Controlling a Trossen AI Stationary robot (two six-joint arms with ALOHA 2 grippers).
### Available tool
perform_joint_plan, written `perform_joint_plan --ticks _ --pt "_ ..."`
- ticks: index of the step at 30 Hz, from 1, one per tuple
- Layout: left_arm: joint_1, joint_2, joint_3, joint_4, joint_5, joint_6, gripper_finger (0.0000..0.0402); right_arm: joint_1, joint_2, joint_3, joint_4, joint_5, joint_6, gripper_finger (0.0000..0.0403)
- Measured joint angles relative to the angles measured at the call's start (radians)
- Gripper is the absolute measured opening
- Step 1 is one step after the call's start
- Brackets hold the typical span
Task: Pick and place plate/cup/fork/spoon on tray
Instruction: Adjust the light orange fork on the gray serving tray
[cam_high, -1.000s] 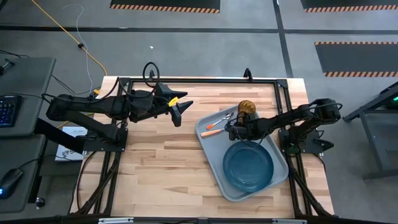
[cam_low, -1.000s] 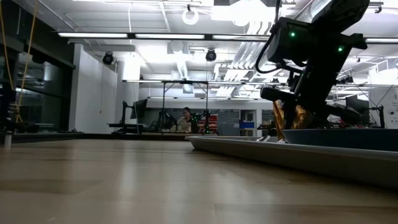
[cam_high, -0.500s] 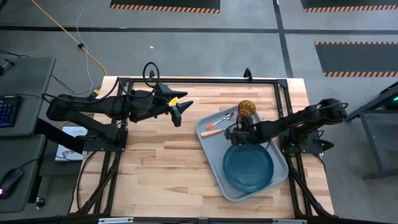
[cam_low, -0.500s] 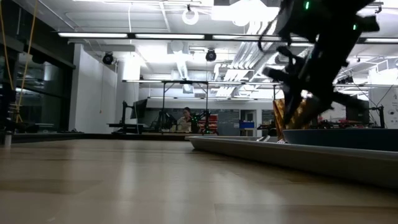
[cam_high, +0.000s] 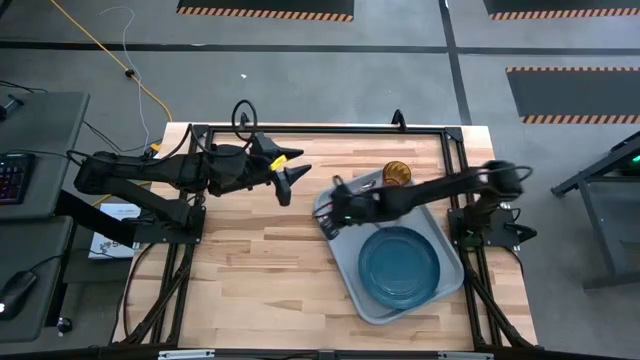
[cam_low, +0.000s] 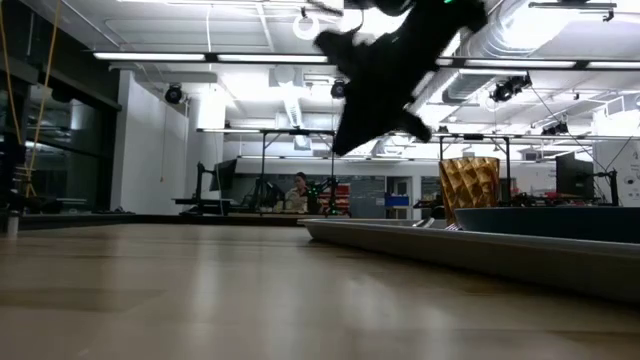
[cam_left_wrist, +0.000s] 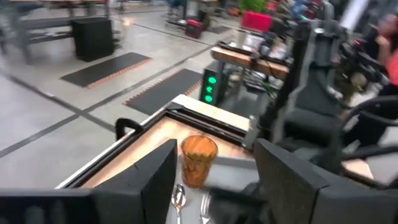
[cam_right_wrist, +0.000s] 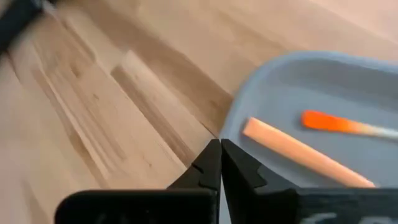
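One tray is lying on the right of the tabletop, carrying one plate, one cup, one fork and one spoon. The right claw, pressed together and empty, is hovering over the tray's left rim, hiding most of the utensils from above. The left claw, spread, is waiting far left.
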Motion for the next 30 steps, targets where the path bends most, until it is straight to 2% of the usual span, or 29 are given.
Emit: perform_joint_plan --ticks 3,7,9,16,30 --pt "-0.016 -0.022 0.0 -0.025 0.023 0.032 0.0165 -0.024 0.105 0.08 -0.005 -0.084 -0.115 0.0001" --pt "-0.052 -0.079 0.0 -0.112 -0.005 0.052 0.0042 -0.052 0.197 0.13 -0.013 -0.165 -0.198 0.0" --pt "-0.071 -0.105 0.0 -0.156 -0.037 0.051 0.0015 -0.065 0.215 0.132 -0.011 -0.183 -0.226 0.0" --pt "-0.119 -0.165 0.0 -0.256 -0.137 0.047 0.0001 -0.097 0.217 0.125 -0.012 -0.178 -0.272 0.0" --pt "-0.119 -0.134 0.0 -0.276 -0.147 0.029 0.0 -0.114 0.258 0.124 -0.016 -0.168 -0.313 0.0"
